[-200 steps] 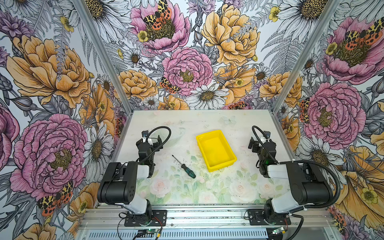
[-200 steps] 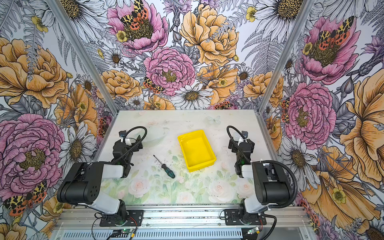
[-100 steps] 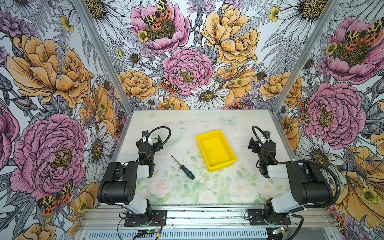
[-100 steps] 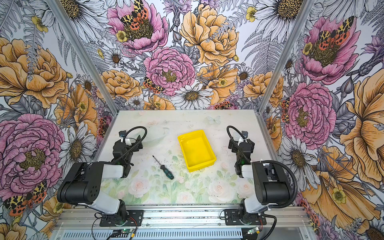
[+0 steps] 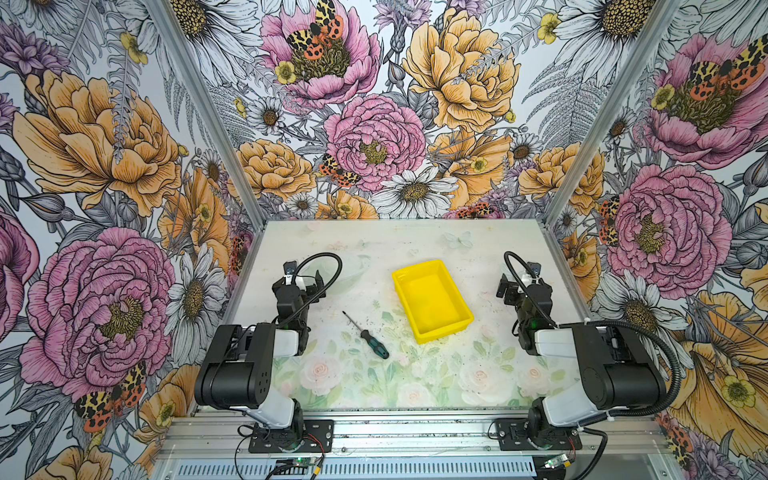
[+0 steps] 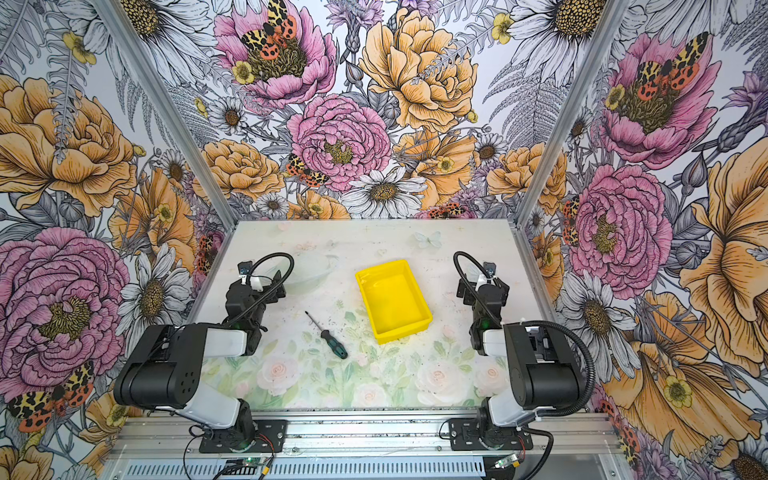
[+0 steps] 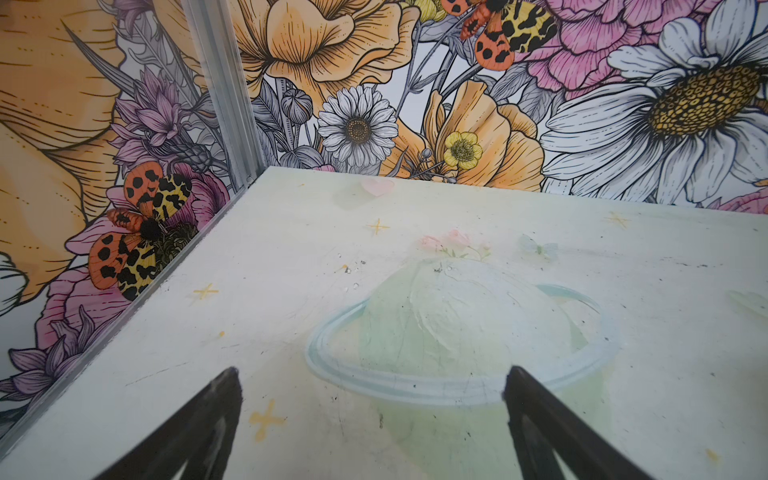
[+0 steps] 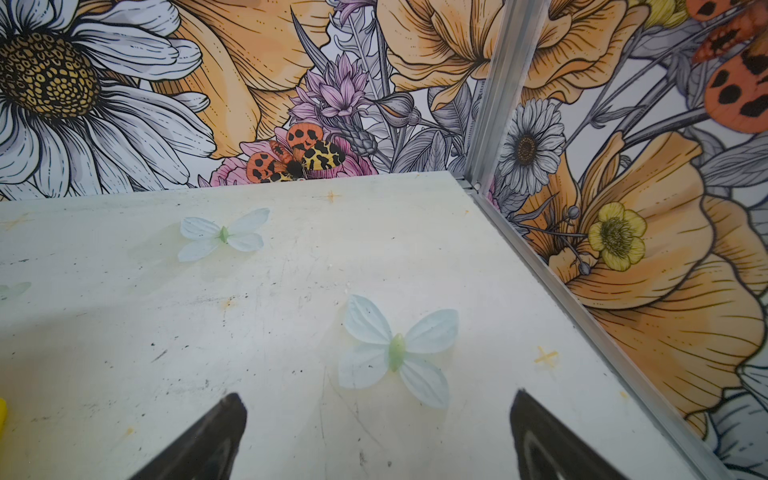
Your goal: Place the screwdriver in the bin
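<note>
So the biggest thing is the flowered walls (image 5: pixel 124 166) boxing in three sides, all peonies, daisies and spotted moths. Below them sits the pale table (image 5: pixel 374 249) with a faded rose and butterfly print.

Both arms are folded back near the front rail, the left arm (image 5: pixel 241 374) on its side and the right arm (image 5: pixel 615 365) on the other, well apart from everything in the middle.

Next down is the bin (image 5: pixel 432 297), bright yellow and sitting a bit skewed around the middle of the table in both top views (image 6: pixel 392 301), with nothing inside it.

The left gripper (image 7: pixel 372 374) has its jaws spread wide over bare table and holds nothing. Same deal for the right gripper (image 8: pixel 376 397), jaws wide over a printed butterfly, nothing between them.

Smallest is the screwdriver (image 5: pixel 365 334), lying flat on the table near the bin's left front corner, not touching it, not inside. Its handle points toward the front and its tip toward the back left (image 6: pixel 326 334).
</note>
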`<act>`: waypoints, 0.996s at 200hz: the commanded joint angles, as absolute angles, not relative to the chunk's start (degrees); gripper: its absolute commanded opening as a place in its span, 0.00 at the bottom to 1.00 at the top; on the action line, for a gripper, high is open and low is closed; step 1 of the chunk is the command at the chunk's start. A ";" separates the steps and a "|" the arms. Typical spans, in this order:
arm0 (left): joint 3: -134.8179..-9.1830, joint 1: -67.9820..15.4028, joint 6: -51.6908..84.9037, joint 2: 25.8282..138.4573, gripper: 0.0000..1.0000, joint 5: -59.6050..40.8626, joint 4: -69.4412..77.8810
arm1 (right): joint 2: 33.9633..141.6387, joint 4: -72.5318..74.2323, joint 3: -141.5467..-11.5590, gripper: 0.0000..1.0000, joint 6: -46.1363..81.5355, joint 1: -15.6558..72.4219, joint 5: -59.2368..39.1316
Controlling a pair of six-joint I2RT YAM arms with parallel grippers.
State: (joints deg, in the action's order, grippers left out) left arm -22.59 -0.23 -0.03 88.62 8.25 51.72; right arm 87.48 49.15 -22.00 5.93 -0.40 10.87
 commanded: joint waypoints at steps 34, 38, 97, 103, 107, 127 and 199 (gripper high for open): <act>-21.80 -0.17 -0.38 87.54 0.99 7.65 52.24 | 86.64 48.54 -22.46 0.99 6.61 -0.42 12.95; -21.79 -0.13 -0.16 87.11 0.99 8.00 51.91 | 86.02 47.25 -22.74 0.99 6.87 -0.36 13.36; -25.18 -0.24 1.73 77.32 0.99 9.59 35.54 | 78.18 32.64 -26.67 0.99 6.26 -0.34 12.72; -25.83 -0.54 1.93 75.97 0.99 9.65 32.45 | 76.68 30.56 -27.00 1.00 6.53 -0.26 12.85; -26.32 -0.76 2.08 75.07 0.99 9.94 30.19 | 75.66 29.01 -27.46 0.99 6.97 -0.26 13.16; -30.00 -1.96 3.91 70.44 0.99 10.59 16.75 | 70.70 17.71 -30.81 1.00 9.40 -0.22 13.42; -37.93 -3.93 24.15 53.22 0.99 13.89 -16.34 | 64.34 -14.00 -43.56 1.00 14.63 4.21 11.07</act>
